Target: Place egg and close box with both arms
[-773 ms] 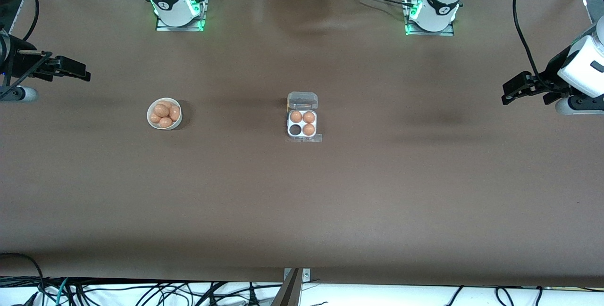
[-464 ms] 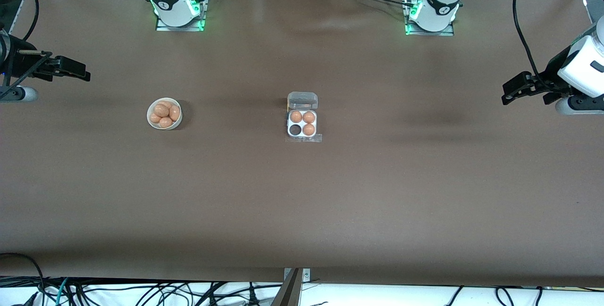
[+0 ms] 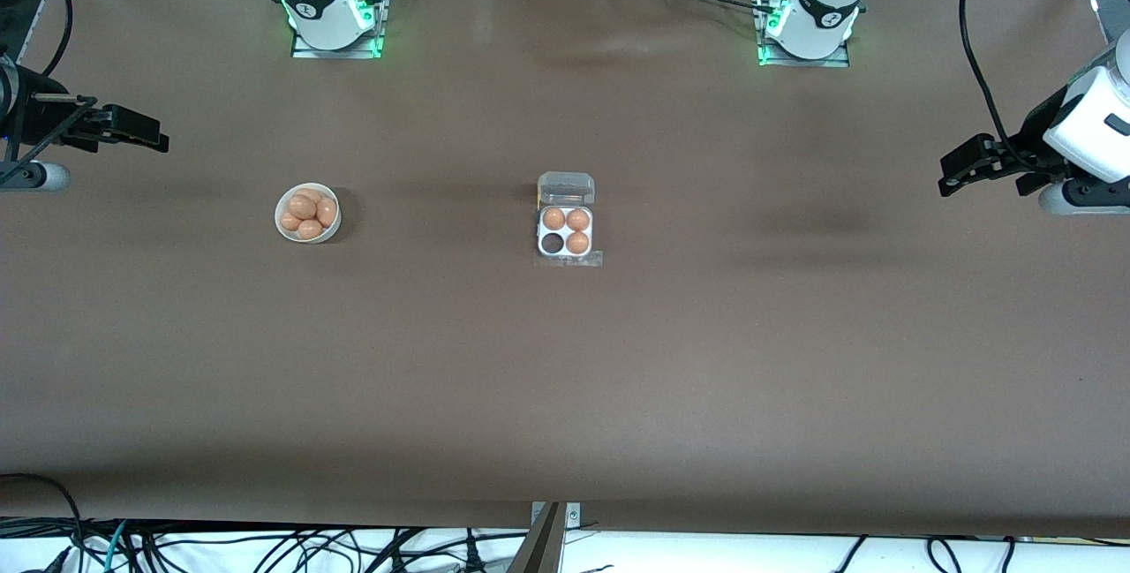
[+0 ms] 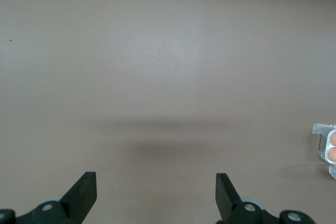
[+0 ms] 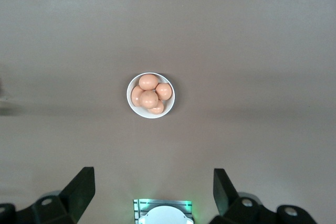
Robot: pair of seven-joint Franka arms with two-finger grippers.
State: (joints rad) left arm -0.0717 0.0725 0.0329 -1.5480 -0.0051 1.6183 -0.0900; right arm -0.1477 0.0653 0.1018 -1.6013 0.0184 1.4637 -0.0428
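Observation:
The box [image 3: 566,254] lies mid-table with its clear lid [image 3: 566,188] open and lying flat. Three cells hold eggs [image 3: 577,243]; the cell [image 3: 553,243] nearest the front camera toward the right arm's end is empty. A white bowl [image 3: 281,223] toward the right arm's end holds several orange-brown eggs [image 3: 303,207]. My right gripper [image 3: 159,139] is open and empty, up in the air at the right arm's end; its wrist view shows the bowl [image 5: 137,110] and eggs [image 5: 149,98]. My left gripper [image 3: 946,180] is open and empty at the left arm's end; the box [image 4: 321,143] shows at its wrist view's edge.
The two arm bases [image 3: 334,17] [image 3: 808,21] stand at the table's edge farthest from the front camera. Cables hang at both ends of the table and along the edge nearest the front camera. The brown tabletop [image 3: 565,379] is bare around the box and the bowl.
Neither arm, the box nor the bowl has moved. A person's hand at the table edge between the bases has withdrawn from view.

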